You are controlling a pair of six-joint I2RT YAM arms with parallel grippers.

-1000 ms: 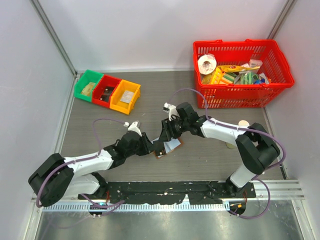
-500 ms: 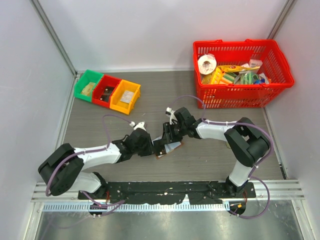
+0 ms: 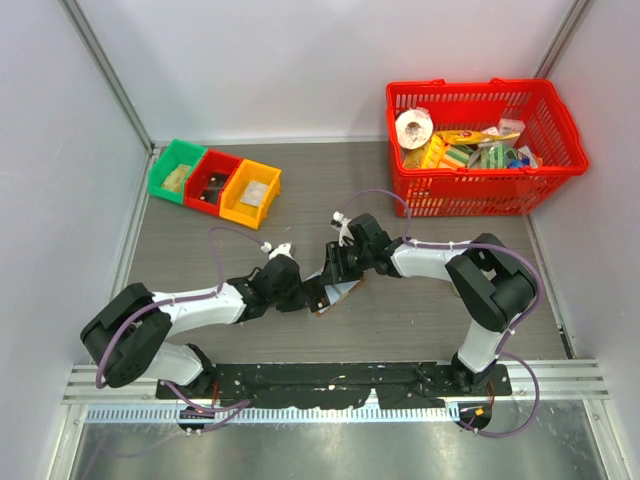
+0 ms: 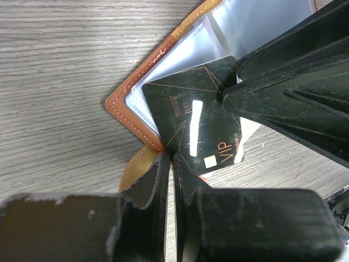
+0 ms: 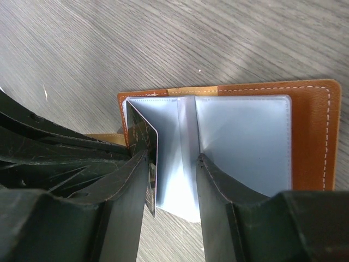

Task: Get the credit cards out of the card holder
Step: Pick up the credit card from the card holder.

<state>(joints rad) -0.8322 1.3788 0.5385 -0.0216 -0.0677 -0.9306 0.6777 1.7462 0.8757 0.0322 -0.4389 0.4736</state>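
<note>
Both arms have folded inward since a second ago. The left gripper (image 4: 170, 164) is pressed together on the stitched brown edge of the card holder (image 4: 139, 82), which lies open toward 2 o'clock. The right gripper (image 5: 172, 158) is spread, straddling pale plastic sleeves (image 5: 240, 142) and a glossy black credit card (image 4: 191, 120), over the grey wood-grain table (image 4: 54, 54).

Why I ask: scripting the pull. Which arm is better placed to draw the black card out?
Probably right. The right gripper is open, jaws straddling the card; the left gripper is shut on the holder, seemingly pinning it.
</note>
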